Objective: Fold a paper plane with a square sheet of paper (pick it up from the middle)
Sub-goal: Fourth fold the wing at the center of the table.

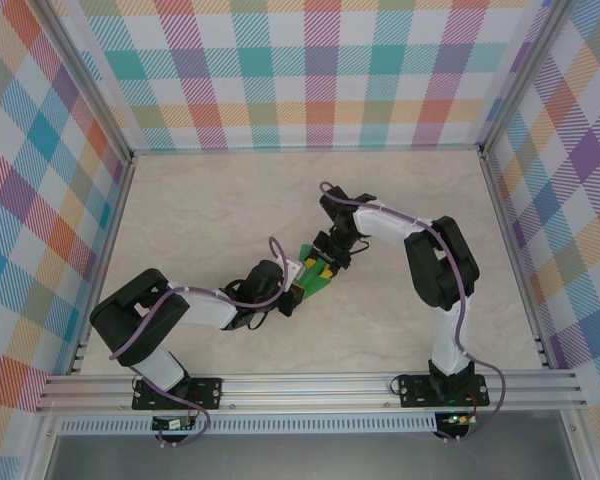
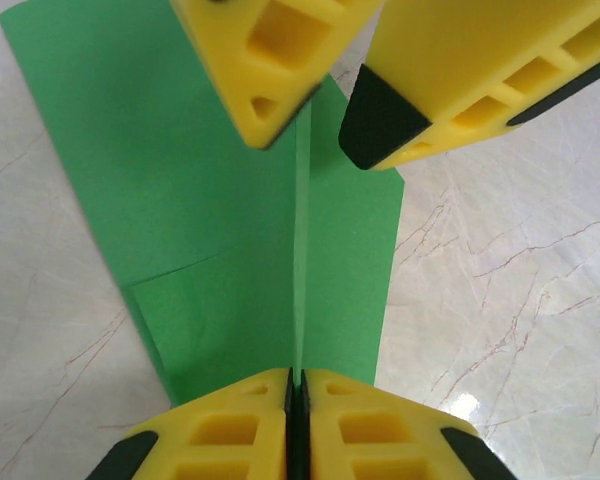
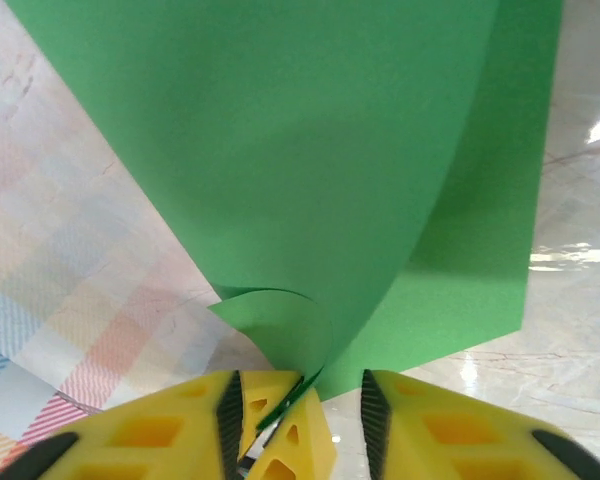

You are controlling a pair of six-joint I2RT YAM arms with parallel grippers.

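We're at the middle of the table, both arms leaning in over the sheet of paper. It lies partly folded on the marble top, with one crease standing up as a thin ridge. The left gripper has that ridge pinched tight, jaws closed flat on its near end. From there the ridge runs straight away towards the right gripper, whose yellow fingers stand apart, one on each side of the crease line, holding nothing we can make out.

That's the relation that matters: the fold's long axis points from one gripper to the other, left clamped at one end, right straddling the far end. We judge the next move belongs to the right, closing on that ridge or pressing along it, so it must sit centred over the line.

From above, the two grippers nearly meet, the green just a sliver between them, and there's no crease to read. The left wrist view gives us the crease and the flat flaps either side of it. The right wrist view offers something else: the paper rising as a broad curved wall before the lens, a small corner curling by the fingertips. Whether a pad touches paper there, we can't tell.
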